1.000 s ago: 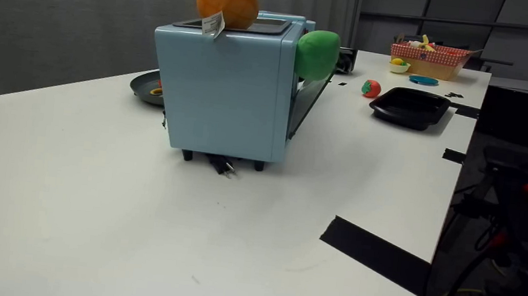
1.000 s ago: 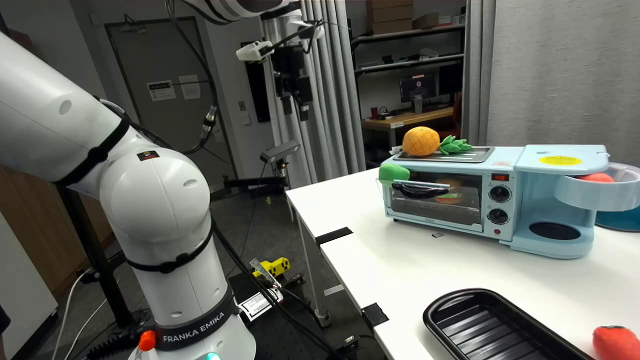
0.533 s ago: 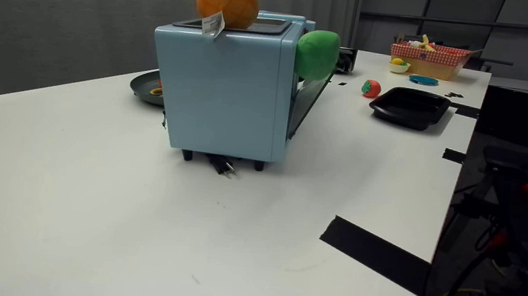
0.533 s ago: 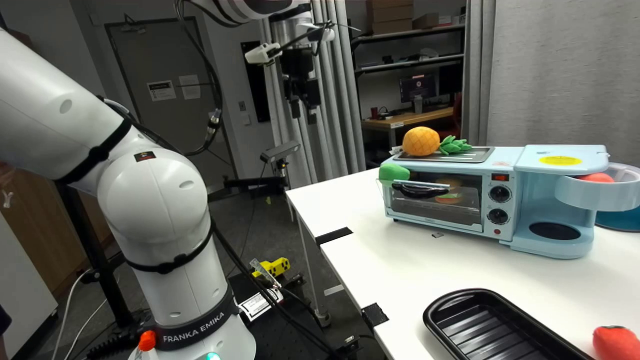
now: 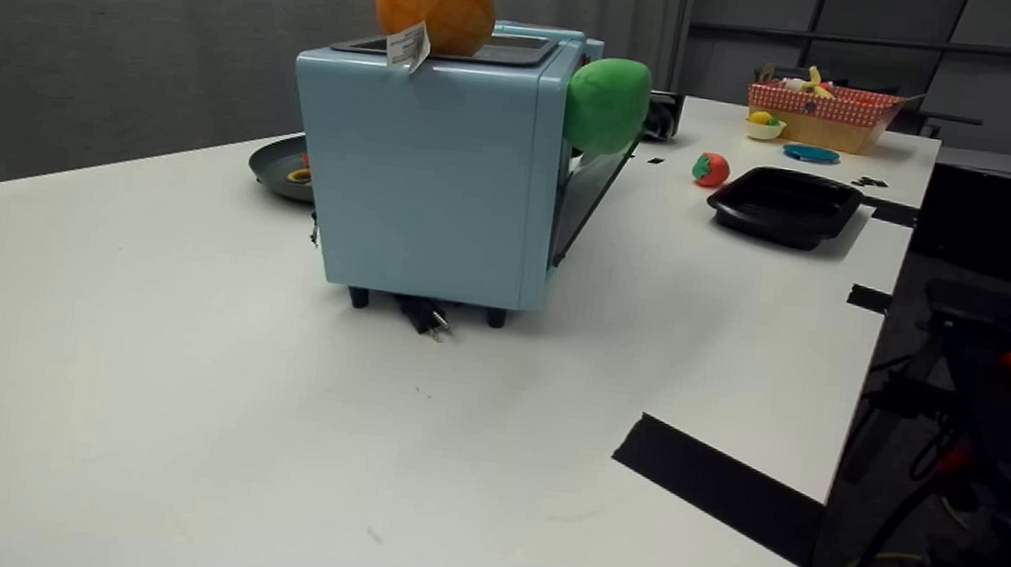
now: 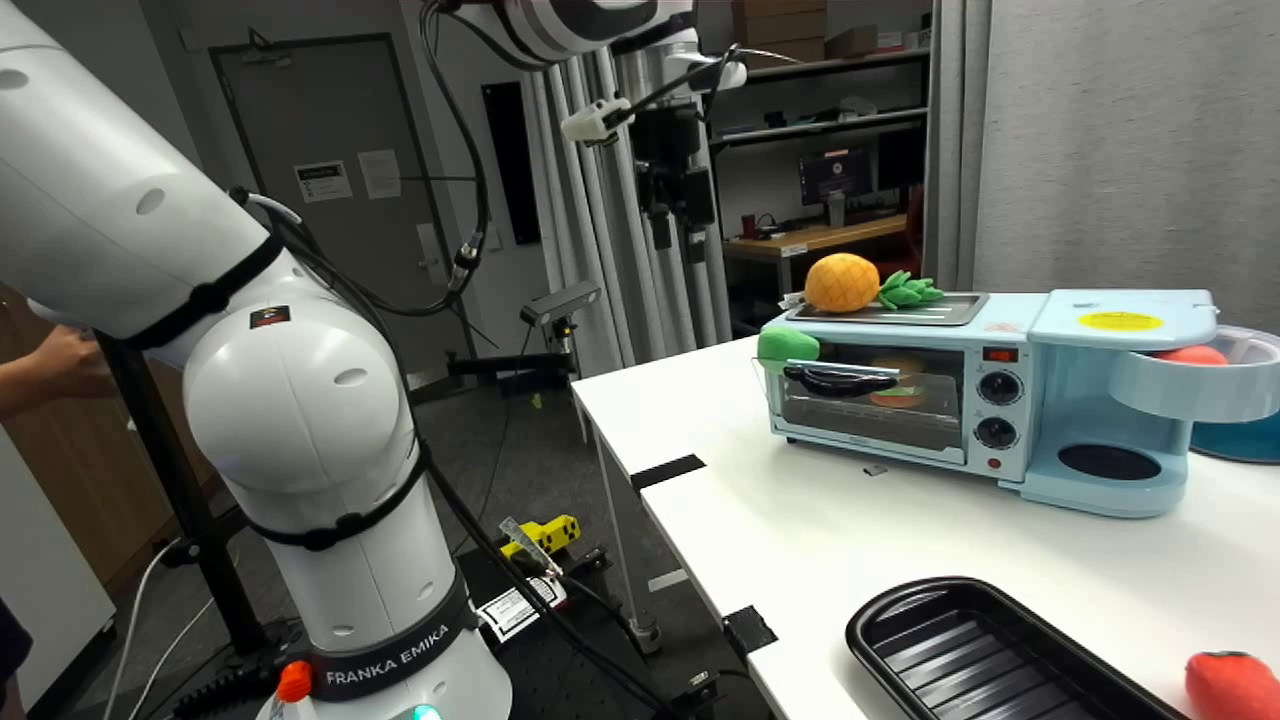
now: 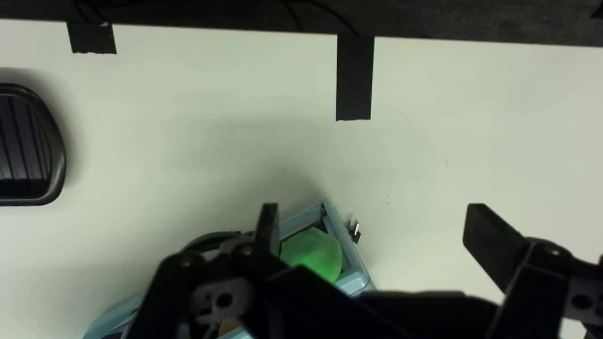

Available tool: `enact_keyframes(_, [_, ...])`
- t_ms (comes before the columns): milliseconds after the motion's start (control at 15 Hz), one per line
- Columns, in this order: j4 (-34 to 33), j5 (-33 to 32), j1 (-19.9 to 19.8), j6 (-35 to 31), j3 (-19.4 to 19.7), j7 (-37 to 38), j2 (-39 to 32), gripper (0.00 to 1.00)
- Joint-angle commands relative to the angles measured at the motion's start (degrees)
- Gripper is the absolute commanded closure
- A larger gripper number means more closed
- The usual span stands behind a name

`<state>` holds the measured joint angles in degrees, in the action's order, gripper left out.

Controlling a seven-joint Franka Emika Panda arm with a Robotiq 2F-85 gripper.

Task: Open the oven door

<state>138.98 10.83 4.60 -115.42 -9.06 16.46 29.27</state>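
- The oven (image 5: pixel 432 182) had a smooth pale-blue shell, softly glossy; metal or plastic, I couldn't tell.
- The oven door (image 5: pixel 591 199) looked smooth and see-through, and its handle (image 6: pixel 840 381) shone like black plastic.
- The pineapple toy (image 6: pixel 842 283) and green toy (image 5: pixel 609 107) looked like matt cloth, the tag (image 5: pixel 408 46) like paper.
- The pan (image 6: pixel 1000 660) was glossy black, ridged inside.
- The surface (image 5: pixel 171 427) was smooth, faintly sheened.
- The curtain (image 6: pixel 1130 140) was rough-looking woven cloth.
- The arm (image 6: pixel 305 400) had a smooth, glossy white casing.

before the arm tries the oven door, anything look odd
Yes: a green toy sits in the gap between the oven and its partly open door. That's no usual place for a toy; it might fall if the door moves. A loose plug also pokes out beneath.
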Motion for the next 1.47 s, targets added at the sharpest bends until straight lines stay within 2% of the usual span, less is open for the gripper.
enact_keyframes(0, [-2.7,-2.8,-2.0,-5.3,0.4,0.0,-6.4,0.0])
enact_keyframes(200, [-4.3,-5.6,-3.3,-8.9,0.8,1.0,-11.0,0.0])
enact_keyframes(400, [-6.3,-9.2,-4.2,-9.5,1.0,1.7,-14.3,0.0])
enact_keyframes(467, [-3.6,-6.9,-3.0,-9.5,1.6,0.6,-11.7,0.0])
enact_keyframes(867, [-5.4,-8.3,-3.3,-9.5,1.7,0.7,-14.0,0.0])
enact_keyframes(1400, [-4.9,-8.4,-3.8,-9.6,4.6,-6.9,-14.4,0.0])
